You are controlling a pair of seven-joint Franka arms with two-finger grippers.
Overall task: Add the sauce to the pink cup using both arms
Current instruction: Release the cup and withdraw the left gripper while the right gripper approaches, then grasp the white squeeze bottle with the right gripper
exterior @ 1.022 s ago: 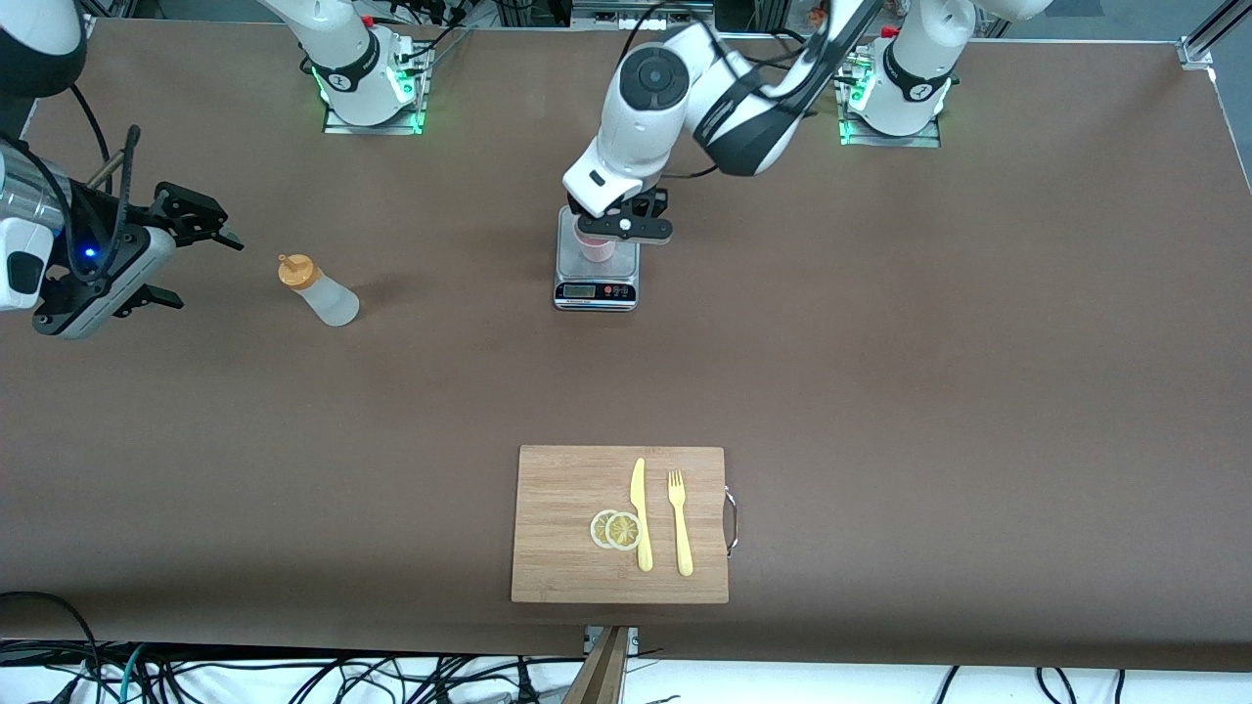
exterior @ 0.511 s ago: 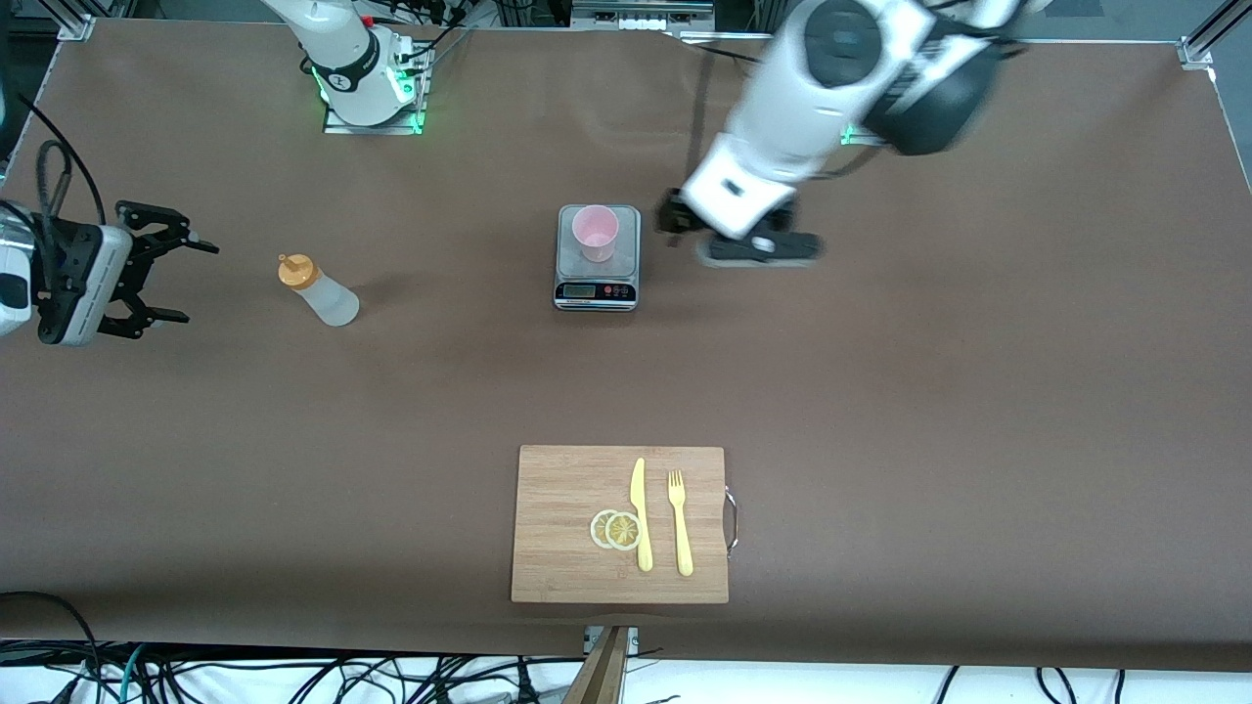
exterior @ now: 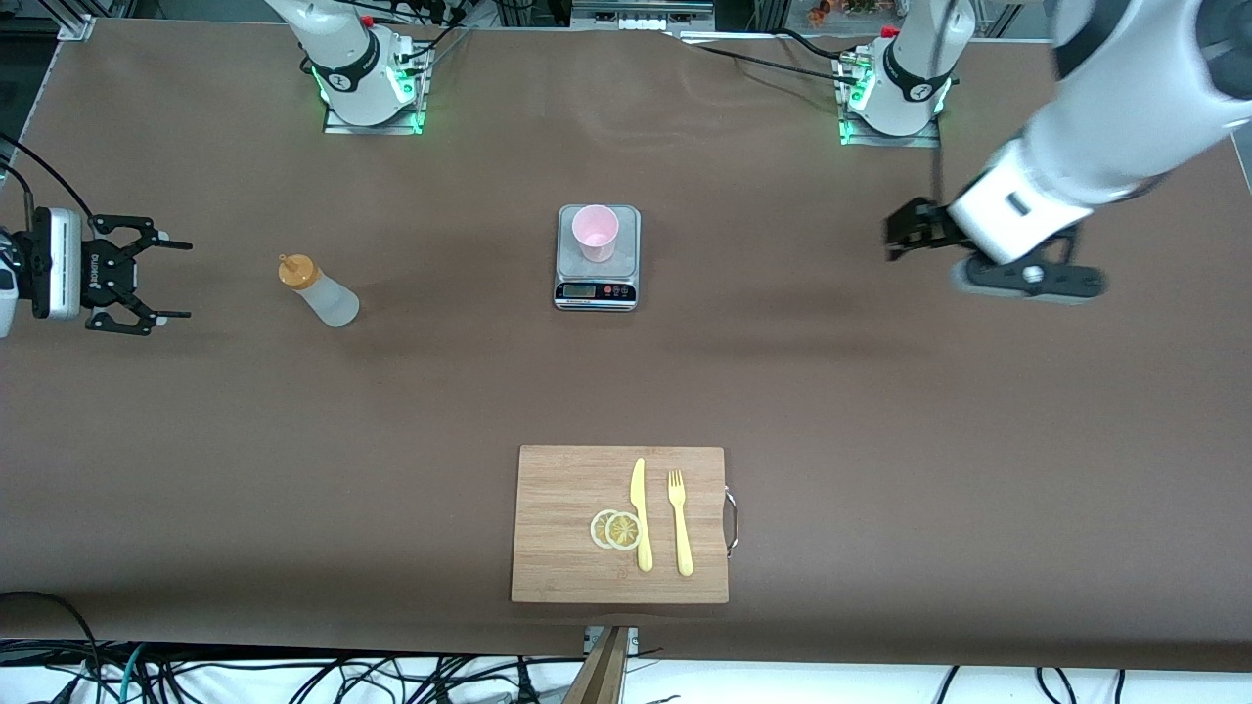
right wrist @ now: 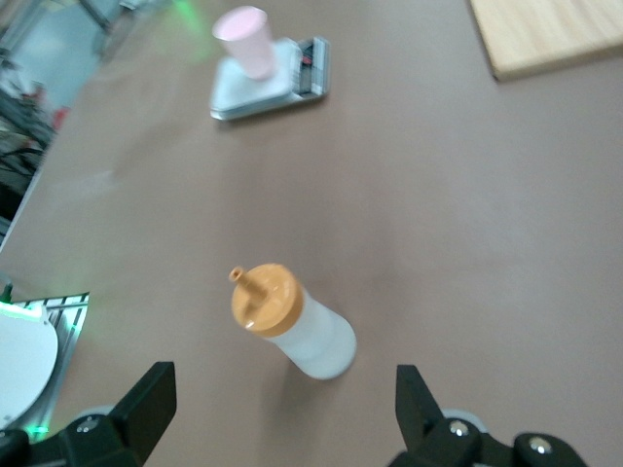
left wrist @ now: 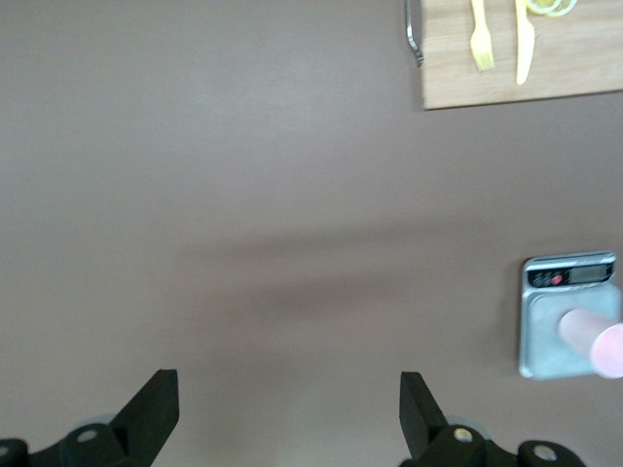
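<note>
The sauce bottle (exterior: 318, 291), whitish with an orange cap, stands on the table toward the right arm's end. My right gripper (exterior: 181, 280) is open and empty, level with the bottle and apart from it, closer to the table's end. In the right wrist view the bottle (right wrist: 297, 326) lies between and ahead of the open fingers (right wrist: 146, 399). The pink cup (exterior: 595, 233) stands upright on a small scale (exterior: 597, 284) at mid-table. My left gripper (exterior: 895, 240) is open and empty, up over bare table toward the left arm's end. The cup also shows in the left wrist view (left wrist: 594, 342).
A wooden cutting board (exterior: 567, 489) lies nearer to the front camera than the scale. It holds a yellow knife (exterior: 641, 513), a yellow fork (exterior: 679, 523) and lemon slices (exterior: 616, 530). Both arm bases (exterior: 367, 83) stand along the table's back edge.
My left gripper let go of the cup on the scale and swung away toward the left arm's end. My right gripper turned more steeply down and came lower.
</note>
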